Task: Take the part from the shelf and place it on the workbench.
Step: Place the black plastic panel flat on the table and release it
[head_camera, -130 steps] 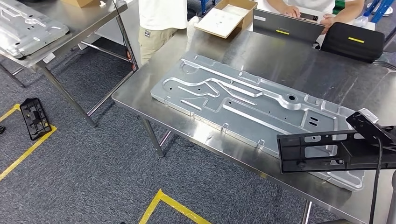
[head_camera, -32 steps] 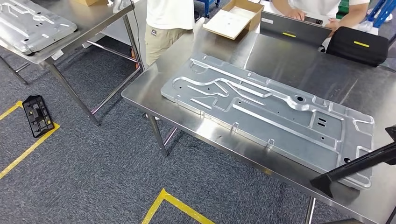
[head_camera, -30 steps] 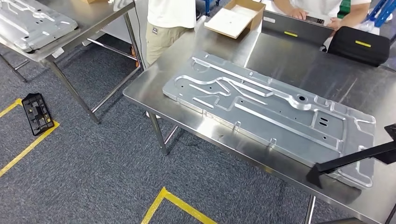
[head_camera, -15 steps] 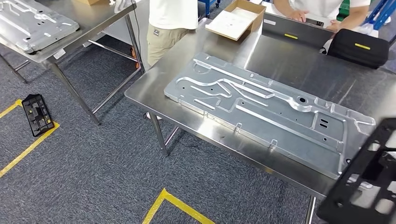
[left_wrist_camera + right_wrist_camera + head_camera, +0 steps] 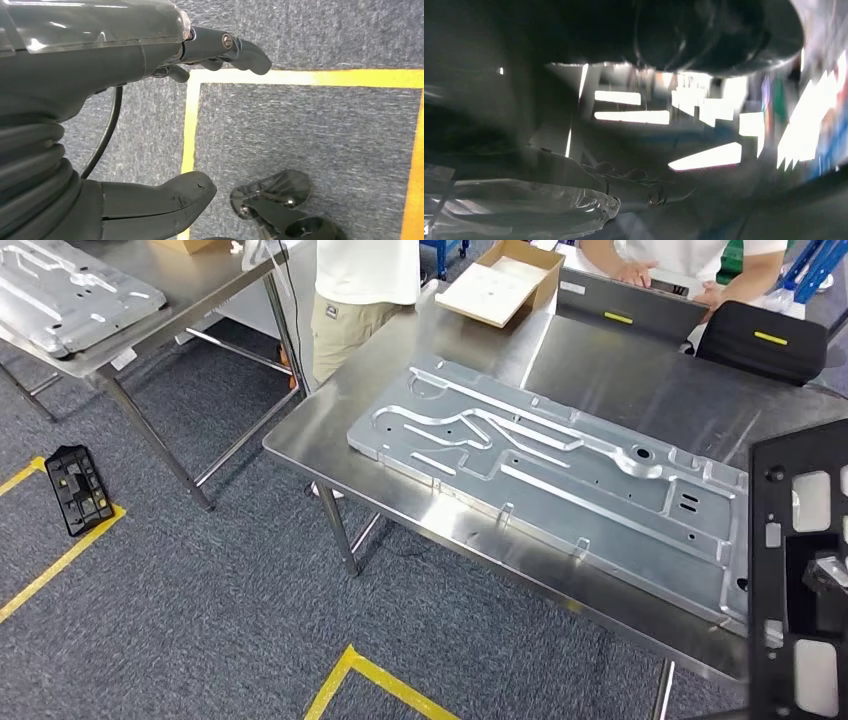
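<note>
The black plastic frame part (image 5: 798, 570) hangs at the right edge of the head view, above the near right end of the steel surface (image 5: 330, 430), partly over the large stamped metal panel (image 5: 560, 480) that lies there. The right hand (image 5: 624, 187) appears in its wrist view as dark fingers under a clear cover, but the blur does not allow to tell its grip. The left hand (image 5: 150, 120) hangs over the carpet floor, fingers apart, holding nothing. The carrying step seems nearly finished; the next move probably calls for lowering the part flat onto the surface, then releasing it.
</note>
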Tool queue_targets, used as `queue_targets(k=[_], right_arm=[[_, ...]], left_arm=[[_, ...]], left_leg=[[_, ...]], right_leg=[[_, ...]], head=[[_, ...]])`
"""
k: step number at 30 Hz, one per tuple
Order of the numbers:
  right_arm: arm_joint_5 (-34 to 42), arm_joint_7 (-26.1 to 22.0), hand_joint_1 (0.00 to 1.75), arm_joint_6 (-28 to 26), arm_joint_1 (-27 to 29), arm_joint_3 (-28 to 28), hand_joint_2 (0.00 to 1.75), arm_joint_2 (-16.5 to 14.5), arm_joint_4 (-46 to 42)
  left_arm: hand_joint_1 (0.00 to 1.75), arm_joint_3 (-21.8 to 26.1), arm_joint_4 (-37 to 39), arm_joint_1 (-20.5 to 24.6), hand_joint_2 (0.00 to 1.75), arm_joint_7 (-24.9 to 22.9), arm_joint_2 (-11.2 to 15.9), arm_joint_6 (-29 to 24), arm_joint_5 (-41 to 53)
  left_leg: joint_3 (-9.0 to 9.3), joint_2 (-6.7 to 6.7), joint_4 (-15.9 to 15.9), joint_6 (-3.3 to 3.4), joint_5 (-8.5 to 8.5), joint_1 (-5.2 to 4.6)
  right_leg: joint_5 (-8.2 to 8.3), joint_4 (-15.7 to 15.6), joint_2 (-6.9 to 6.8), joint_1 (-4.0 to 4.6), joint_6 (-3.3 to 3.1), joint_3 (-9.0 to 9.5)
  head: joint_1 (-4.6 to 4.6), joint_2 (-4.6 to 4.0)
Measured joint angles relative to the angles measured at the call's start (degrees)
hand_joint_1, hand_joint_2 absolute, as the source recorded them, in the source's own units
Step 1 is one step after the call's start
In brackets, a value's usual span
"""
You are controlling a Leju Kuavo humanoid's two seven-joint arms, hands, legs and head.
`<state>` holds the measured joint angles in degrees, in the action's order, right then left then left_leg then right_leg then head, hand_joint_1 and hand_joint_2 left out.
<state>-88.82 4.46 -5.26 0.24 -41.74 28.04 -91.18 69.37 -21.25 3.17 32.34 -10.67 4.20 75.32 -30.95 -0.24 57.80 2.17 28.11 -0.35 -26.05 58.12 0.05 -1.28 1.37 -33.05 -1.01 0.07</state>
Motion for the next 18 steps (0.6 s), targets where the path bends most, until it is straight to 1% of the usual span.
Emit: queue_targets(k=[2,3,4,5,6,7,8,9,10,11,12,13,14,15,16,18], right_arm=[[0.8,-2.2,0.0,-9.1,-0.5,-1.1,0.0,-0.8,-1.6],[1.6,-3.5,0.0,-12.7,-0.8,-1.8,0.0,-1.2,-2.6],[2.6,-4.8,0.0,-15.6,-1.1,-2.6,0.0,-1.6,-3.6],[3.5,-5.9,0.0,-17.7,-1.5,-3.3,0.0,-2.1,-4.5],[4.0,-6.5,0.0,-18.6,-1.7,-4.0,0.0,-2.6,-5.3],[4.3,-6.9,0.0,-19.0,-1.9,-4.5,0.0,-3.1,-5.8],[4.5,-7.1,0.0,-19.1,-1.9,-4.9,0.0,-3.6,-6.3],[4.5,-7.3,0.0,-19.2,-1.9,-5.2,0.0,-4.1,-6.6],[4.6,-7.4,0.0,-19.2,-1.9,-5.5,0.0,-4.4,-6.9],[4.6,-7.5,0.0,-19.3,-2.0,-5.8,0.0,-4.7,-7.2],[4.7,-7.5,0.0,-19.4,-2.2,-6.0,0.0,-4.9,-7.4],[5.0,-7.8,0.0,-19.7,-2.4,-6.2,0.0,-5.1,-7.6],[5.4,-8.1,0.0,-20.4,-2.6,-6.4,0.0,-5.2,-7.8],[6.1,-8.6,0.0,-21.3,-2.8,-6.7,0.0,-5.4,-8.1],[6.8,-9.0,0.0,-22.1,-3.0,-7.0,0.0,-5.6,-8.4],[8.0,-9.4,0.0,-22.8,-3.6,-7.9,0.0,-6.1,-9.2]], left_arm=[[0.0,0.0,0.0,-0.2,1.75,0.0,-0.3,0.1,0.6],[0.0,0.0,0.0,-0.2,1.75,0.0,-0.4,0.1,0.9],[0.0,0.0,0.0,-0.3,1.75,0.0,-0.5,0.1,1.1],[0.0,0.0,0.0,-0.3,1.75,0.0,-0.5,0.1,1.3],[0.0,0.0,0.0,-0.4,1.75,0.0,-0.6,0.1,1.4],[0.0,0.0,0.0,-0.5,1.75,0.0,-0.6,0.1,1.5],[0.0,0.0,0.0,-0.6,1.75,0.0,-0.7,0.1,1.5],[0.0,0.0,0.0,-0.7,1.75,0.0,-0.7,0.1,1.5],[0.0,0.0,0.0,-0.8,1.75,0.0,-0.7,0.1,1.6],[0.0,0.0,0.0,-0.8,1.75,0.0,-0.8,0.1,1.6],[0.0,0.0,0.0,-0.8,1.75,0.0,-0.8,0.1,1.6],[0.0,0.0,0.0,-0.7,1.75,0.1,-0.8,0.1,1.6],[0.0,0.0,0.0,-0.7,1.75,0.1,-0.9,0.1,1.7],[0.0,0.0,0.0,-0.7,1.75,0.1,-0.9,0.1,1.8],[0.0,0.0,0.0,-0.7,1.75,0.1,-0.9,0.2,2.0],[0.0,0.0,0.0,-0.8,1.75,0.1,-0.9,0.2,2.2]], left_leg=[[0.06,-0.02,-0.4,0.72,-0.47,-0.02],[0.15,0.01,-0.6,1.09,-0.73,0.09],[0.22,0.04,-0.8,1.38,-0.96,0.22],[0.22,0.07,-0.9,1.58,-1.1,0.28],[0.16,0.07,-0.9,1.66,-1.12,0.24],[0.11,0.06,-0.8,1.7,-1.11,0.17],[0.09,0.06,-0.8,1.73,-1.08,0.09],[0.1,0.04,-0.8,1.75,-1.03,0.02],[0.15,0.03,-0.7,1.74,-0.96,-0.03],[0.25,0.01,-0.7,1.68,-0.86,-0.06],[0.31,-0.02,-0.6,1.57,-0.74,-0.1],[0.3,-0.05,-0.5,1.38,-0.61,-0.19],[0.24,-0.07,-0.4,1.16,-0.54,-0.26],[0.15,-0.09,-0.4,0.92,-0.49,-0.31],[0.11,-0.1,-0.4,0.67,-0.46,-0.34],[-0.05,-0.08,0.1,0.07,0.08,-0.35]], right_leg=[[-0.09,0.1,0.01,-0.15,0.7,-0.01],[-0.66,0.7,0.0,-0.2,0.92,-0.25],[-2.0,2.5,-0.01,-0.22,1.09,-1.04],[-3.84,5.5,-0.03,-0.26,1.24,-2.35],[-5.83,9.3,-0.03,-0.24,1.37,-4.11],[-7.43,13.1,-0.04,-0.23,1.48,-5.9],[-7.95,15.4,-0.04,-0.22,1.5,-7.06],[-7.36,15.7,-0.04,-0.19,1.44,-7.27],[-5.81,13.8,-0.04,-0.14,1.31,-6.4],[-3.64,10.2,-0.04,-0.07,1.1,-4.6],[-2.01,6.1,-0.03,0.05,0.82,-2.58],[-0.88,2.9,0.0,0.24,0.53,-1.06],[-0.37,0.9,0.02,0.42,0.25,-0.17],[-0.47,0.2,0.05,0.6,0.0,0.05],[-0.4,0.2,0.08,0.72,-0.2,-0.07],[-0.31,-0.1,0.01,0.39,-0.79,0.06]], head=[[-0.01,0.0],[-0.01,0.0],[-0.02,0.0],[-0.02,0.0],[-0.02,0.0],[-0.02,-0.01],[-0.02,-0.01],[-0.02,-0.01],[-0.02,-0.01],[-0.02,0.0],[-0.02,0.0],[-0.02,0.0],[-0.01,0.0],[-0.01,-0.01],[0.0,-0.01],[-0.01,-0.01]])
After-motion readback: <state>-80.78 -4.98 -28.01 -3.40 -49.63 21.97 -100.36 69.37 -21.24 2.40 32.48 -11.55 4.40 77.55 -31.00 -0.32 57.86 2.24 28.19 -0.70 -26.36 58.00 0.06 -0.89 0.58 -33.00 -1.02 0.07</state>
